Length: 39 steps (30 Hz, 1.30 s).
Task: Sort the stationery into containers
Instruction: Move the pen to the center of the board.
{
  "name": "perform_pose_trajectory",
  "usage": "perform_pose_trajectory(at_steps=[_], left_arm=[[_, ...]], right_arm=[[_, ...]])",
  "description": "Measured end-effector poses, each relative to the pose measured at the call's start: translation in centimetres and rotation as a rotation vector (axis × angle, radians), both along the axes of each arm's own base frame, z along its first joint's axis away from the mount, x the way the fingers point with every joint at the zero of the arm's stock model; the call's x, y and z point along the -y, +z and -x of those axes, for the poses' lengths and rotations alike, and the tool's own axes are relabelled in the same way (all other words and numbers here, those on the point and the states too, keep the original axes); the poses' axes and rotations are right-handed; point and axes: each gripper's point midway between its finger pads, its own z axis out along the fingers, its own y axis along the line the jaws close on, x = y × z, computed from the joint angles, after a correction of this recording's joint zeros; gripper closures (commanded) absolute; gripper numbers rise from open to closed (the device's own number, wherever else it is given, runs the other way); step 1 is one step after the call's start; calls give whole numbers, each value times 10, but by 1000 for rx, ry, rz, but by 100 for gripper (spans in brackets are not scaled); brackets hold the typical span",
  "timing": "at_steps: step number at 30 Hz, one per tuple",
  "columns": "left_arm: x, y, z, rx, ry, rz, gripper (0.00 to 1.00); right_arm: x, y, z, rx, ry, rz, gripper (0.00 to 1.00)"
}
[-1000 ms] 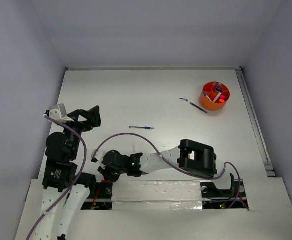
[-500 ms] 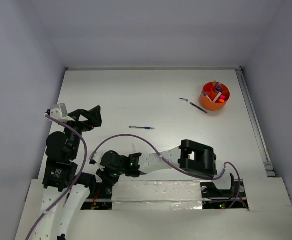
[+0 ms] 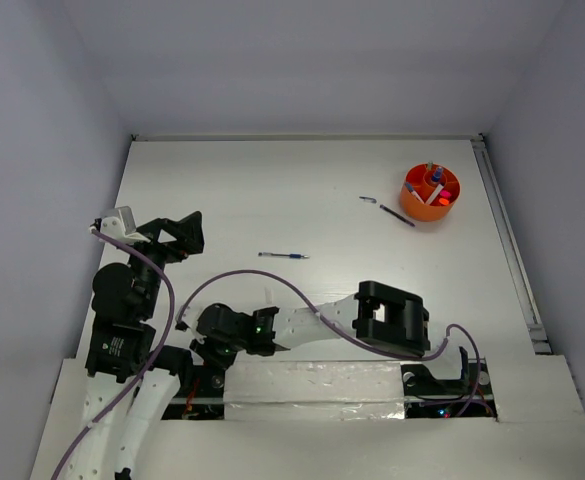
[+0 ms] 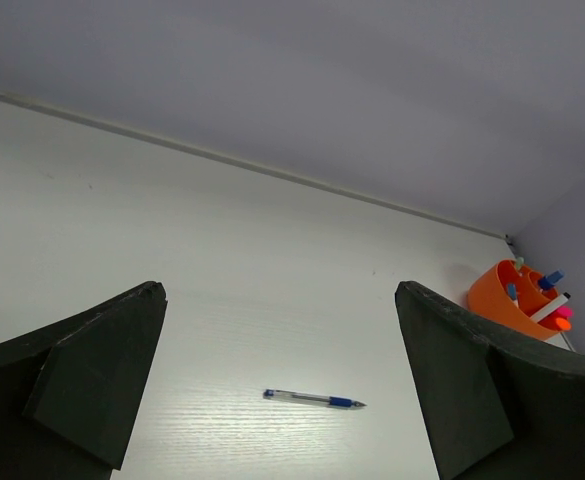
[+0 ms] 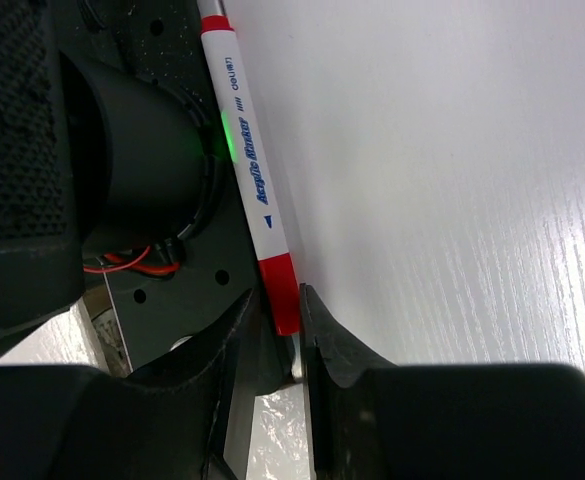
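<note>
Left hand [image 4: 280, 290] is spread wide above the white worktop [image 3: 272, 190]. A thin blue pen [image 4: 314, 399] lies well left of the round orange plastic cup [image 3: 424, 212]. Farther from that cup, the right hand [image 5: 277, 318] is narrowed around the red end of a white marker [image 5: 247, 160]; whether it grips, I cannot tell.

1. Small round orange plastic cup [image 3: 424, 211] stands upright at the far right, with pens and markers inside.
2. Thin blue pen [image 3: 283, 256] lies flat mid-table.
3. Dark slim pen [image 3: 397, 216] lies just beside the cup.
4. White red-capped marker [image 5: 254, 170] lies along the table's near edge.
</note>
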Motion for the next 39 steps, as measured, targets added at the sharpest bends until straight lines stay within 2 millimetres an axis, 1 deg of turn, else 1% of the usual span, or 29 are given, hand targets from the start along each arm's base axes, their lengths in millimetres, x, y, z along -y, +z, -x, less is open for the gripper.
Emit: perform_pose_trajectory(at_steps=[4,6,8,9,11,13,15,17,20,22,25,27,29,30,32,33,36,39], left_arm=[[0,1,0,2,-2,0,1],[1,1,0,3,-3,0,1],[1,1,0,4,-3,1,1],[1,1,0,4,-3,1,1],[1,1,0,3,-3,1,1],[1,1,0,3,-3,1,1],[1,1,0,4,-3,1,1],[1,1,0,3,-4,1,1],[1,1,0,4,-4,1,1],[1,1,0,4,-5,1,1],[1,1,0,3,-5,1,1],[1,1,0,4,-6,1,1],[1,1,0,4,-7,1,1],[1,1,0,4,-7,1,1],[1,1,0,4,-7,1,1],[1,1,0,4,-8,1,1],[1,1,0,4,-8,1,1],[1,1,0,4,-8,1,1]], right_arm=[[-1,1,-5,47,-28,5,73],[0,0,-11,87,-55,16,76],[0,0,-12,95,-64,19,77],[0,0,-11,98,-68,19,84],[-1,0,-11,103,-70,15,88],[-2,2,-11,119,-77,9,89],[-2,3,-16,143,-97,2,90],[2,2,-28,165,-134,0,90],[17,2,-53,191,-201,12,90],[33,3,-73,208,-255,28,90],[59,2,-96,232,-327,58,90],[71,3,-104,243,-363,71,88],[81,3,-104,248,-381,83,85],[85,3,-103,248,-386,91,81],[93,2,-101,242,-396,111,77],[97,1,-100,239,-400,124,71],[106,-5,-98,231,-404,166,62],[109,-4,-97,228,-400,183,59]])
